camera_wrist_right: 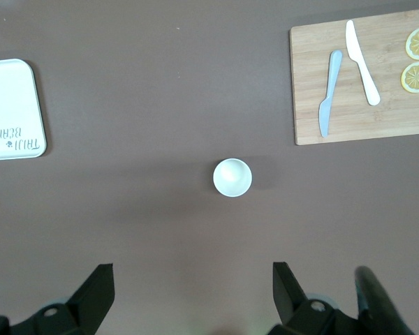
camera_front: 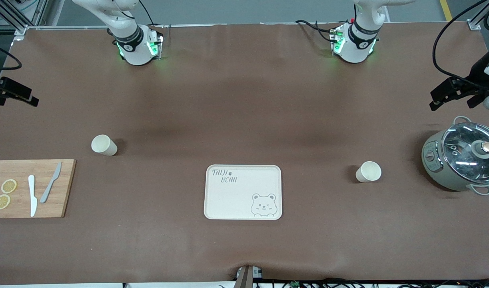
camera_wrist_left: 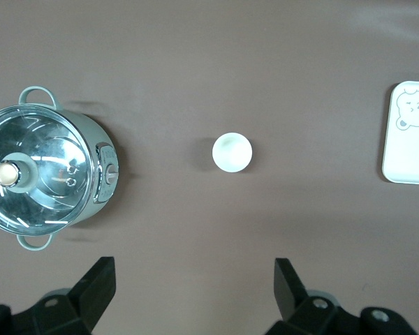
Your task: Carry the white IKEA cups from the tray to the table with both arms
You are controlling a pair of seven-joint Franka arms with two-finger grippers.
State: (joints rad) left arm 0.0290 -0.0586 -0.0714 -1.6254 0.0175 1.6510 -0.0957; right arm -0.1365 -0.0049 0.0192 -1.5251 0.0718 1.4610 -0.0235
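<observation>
Two white IKEA cups stand upright on the brown table. One cup (camera_front: pixel 104 145) is toward the right arm's end and also shows in the right wrist view (camera_wrist_right: pixel 232 177). The other cup (camera_front: pixel 368 171) is toward the left arm's end and also shows in the left wrist view (camera_wrist_left: pixel 232 152). The bear tray (camera_front: pixel 236 200) lies between them, nearer the front camera. My right gripper (camera_front: pixel 32 98) (camera_wrist_right: pixel 193 283) hangs open and empty high over its cup. My left gripper (camera_front: pixel 434 100) (camera_wrist_left: pixel 193 279) hangs open and empty high over the other cup.
A grey-green lidded pot (camera_front: pixel 462 162) stands at the left arm's end beside that cup. A wooden cutting board (camera_front: pixel 24 172) with two knives and two lemon slices lies at the right arm's end. The tray also shows in the wrist views (camera_wrist_left: pixel 408 153) (camera_wrist_right: pixel 10 105).
</observation>
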